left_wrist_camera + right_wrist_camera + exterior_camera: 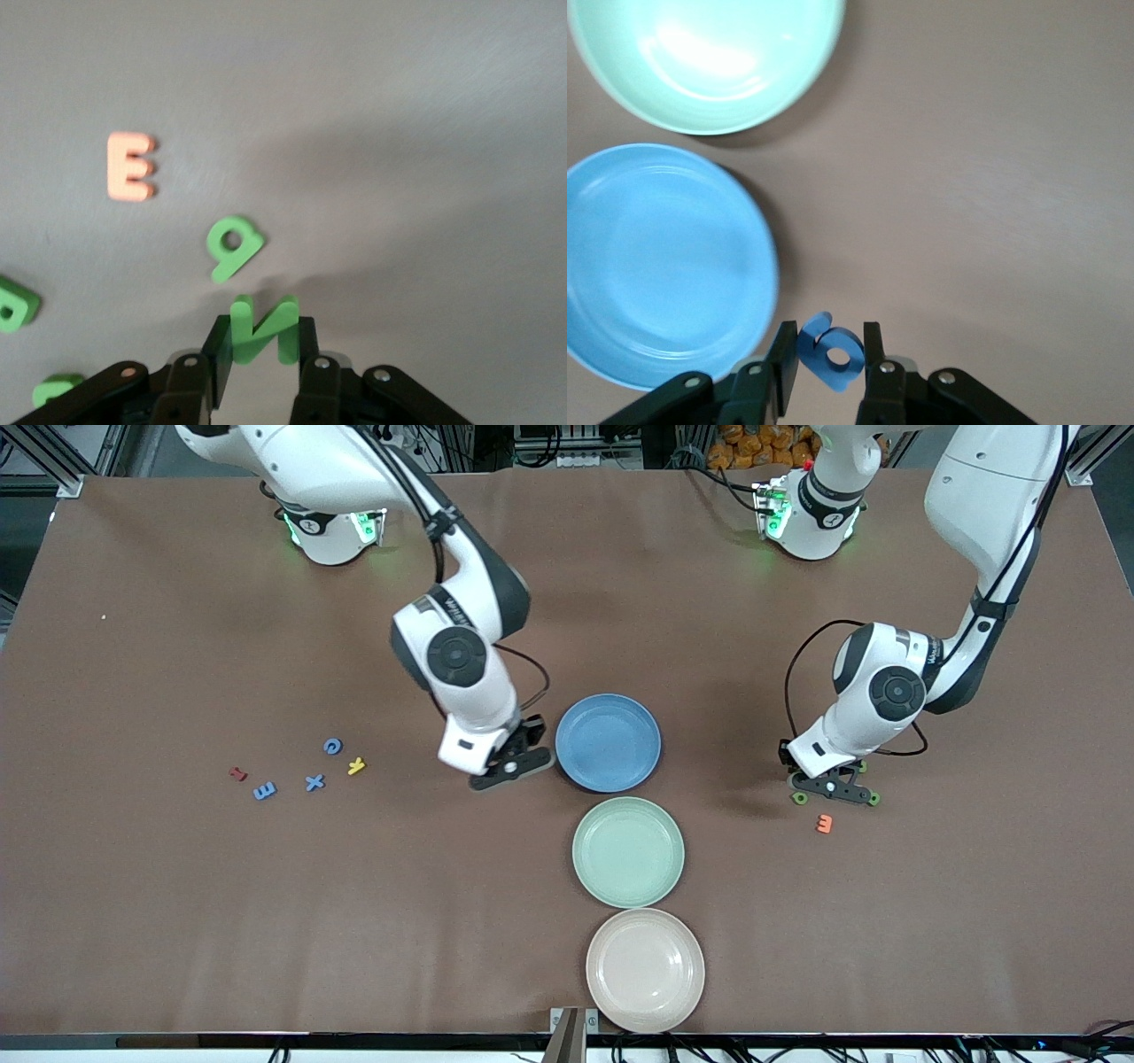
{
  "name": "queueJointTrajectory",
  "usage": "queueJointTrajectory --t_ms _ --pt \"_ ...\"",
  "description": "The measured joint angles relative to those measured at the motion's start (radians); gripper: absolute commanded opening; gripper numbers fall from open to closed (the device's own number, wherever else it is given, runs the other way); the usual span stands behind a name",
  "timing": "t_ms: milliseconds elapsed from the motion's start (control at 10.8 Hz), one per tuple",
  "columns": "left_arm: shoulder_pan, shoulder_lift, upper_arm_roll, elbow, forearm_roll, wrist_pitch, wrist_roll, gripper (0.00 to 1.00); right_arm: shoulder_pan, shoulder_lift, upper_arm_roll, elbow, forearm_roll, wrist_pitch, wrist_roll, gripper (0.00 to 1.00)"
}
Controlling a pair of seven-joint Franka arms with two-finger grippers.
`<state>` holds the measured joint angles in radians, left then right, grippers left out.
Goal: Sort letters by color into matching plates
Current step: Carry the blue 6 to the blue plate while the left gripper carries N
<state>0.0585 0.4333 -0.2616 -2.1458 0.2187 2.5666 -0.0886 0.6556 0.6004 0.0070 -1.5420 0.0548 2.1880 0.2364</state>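
i read the right gripper (826,354) as pinching a blue letter (831,351) just beside the blue plate (608,742), on the side toward the right arm's end. the left gripper (263,341) pinches a green n-shaped letter (263,329) over the table toward the left arm's end; around it lie a green 9-shaped letter (233,247), two more green pieces (16,304) and an orange e (825,824). the mint green plate (628,851) sits nearer the front camera than the blue one, the beige plate (645,969) nearest. three blue letters (314,782), a yellow one (356,765) and a red one (237,773) lie toward the right arm's end.
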Motion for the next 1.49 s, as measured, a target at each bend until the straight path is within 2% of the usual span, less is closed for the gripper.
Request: queueJointTrajectory --t_ms 279,465,558,651,744,1302,1488 --pt "-0.001 -0.003 -0.036 0.047 0.0 0.0 -0.003 0.0 0.064 0.085 0.04 0.1 0.0 0.01 0.0 0.2" --pt "-0.006 -0.003 -0.059 0.097 0.0 0.0 -0.004 0.0 0.08 0.132 0.069 0.127 0.0 0.083 0.0 0.2" --pt "-0.016 -0.003 -0.065 0.122 0.0 0.0 -0.004 0.0 0.09 0.155 0.076 0.133 0.0 0.109 0.0 0.27" --pt "-0.028 0.0 -0.067 0.142 0.0 -0.001 -0.005 0.0 0.099 0.173 0.079 0.137 0.0 0.119 0.0 0.9" --pt "-0.04 0.005 -0.068 0.159 0.0 -0.001 -0.01 0.0 0.105 0.185 0.085 0.14 -0.001 0.121 0.0 1.0" --pt "-0.174 0.094 -0.073 0.322 -0.057 -0.001 -0.181 0.0 0.092 0.19 0.087 0.162 -0.021 0.117 0.017 1.0" --pt "-0.217 0.142 -0.073 0.38 -0.074 -0.001 -0.221 0.0 0.056 0.181 0.082 0.173 -0.031 0.066 0.008 1.0"
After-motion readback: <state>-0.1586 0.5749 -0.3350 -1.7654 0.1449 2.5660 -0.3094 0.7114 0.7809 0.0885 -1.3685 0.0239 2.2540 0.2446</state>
